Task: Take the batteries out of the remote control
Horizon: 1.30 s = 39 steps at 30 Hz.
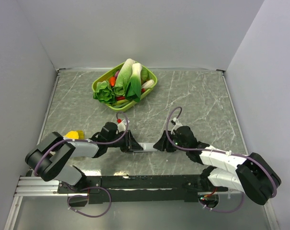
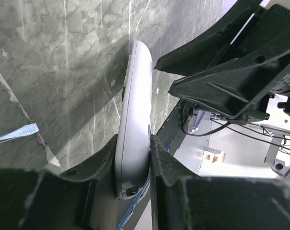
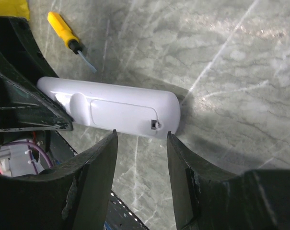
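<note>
Midway, remote control (image 3: 116, 108) in left jaws — right jaws apart beside it.

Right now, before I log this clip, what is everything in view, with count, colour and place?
remote control: one, white, between the two grippers, near middle of the table
battery cover: one, white, closed on the remote
batteries: none visible
screwdriver: one, yellow handle, on the table beyond the remote
basket: one, green, far middle of the table
vegetables: several, mostly green and white, some red, piled in the basket
yellow item: one, beside the left arm; cannot tell what
table: one, grey marbled
left gripper: one, black, clamped on one end of the remote
right gripper: one, black, open at the other end, nothing between its fingers
</note>
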Available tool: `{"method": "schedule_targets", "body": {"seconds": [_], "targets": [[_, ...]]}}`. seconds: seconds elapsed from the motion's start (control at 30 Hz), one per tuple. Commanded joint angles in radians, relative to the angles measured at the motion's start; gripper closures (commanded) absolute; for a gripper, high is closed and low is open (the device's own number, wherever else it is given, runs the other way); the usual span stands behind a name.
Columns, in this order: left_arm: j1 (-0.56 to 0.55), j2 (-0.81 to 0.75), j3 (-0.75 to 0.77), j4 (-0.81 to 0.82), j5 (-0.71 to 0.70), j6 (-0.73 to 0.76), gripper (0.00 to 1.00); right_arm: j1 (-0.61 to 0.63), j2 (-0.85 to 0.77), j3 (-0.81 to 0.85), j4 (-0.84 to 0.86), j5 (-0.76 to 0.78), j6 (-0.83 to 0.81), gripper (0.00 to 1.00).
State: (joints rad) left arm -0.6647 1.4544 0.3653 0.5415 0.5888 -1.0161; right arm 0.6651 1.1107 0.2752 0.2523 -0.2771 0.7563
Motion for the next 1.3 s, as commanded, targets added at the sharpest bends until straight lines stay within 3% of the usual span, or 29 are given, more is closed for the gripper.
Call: {"method": "schedule_targets", "body": {"seconds": [0.0,1.27], "targets": [[-0.006,0.012,0.014,0.011,-0.023,0.005,0.99,0.004,0.0,0.056,0.047,0.021,-0.023,0.47],[-0.016,0.009,0.009,0.018,-0.038,-0.007,0.99,0.004,0.075,-0.016,0.163,-0.053,0.046,0.52]]}}
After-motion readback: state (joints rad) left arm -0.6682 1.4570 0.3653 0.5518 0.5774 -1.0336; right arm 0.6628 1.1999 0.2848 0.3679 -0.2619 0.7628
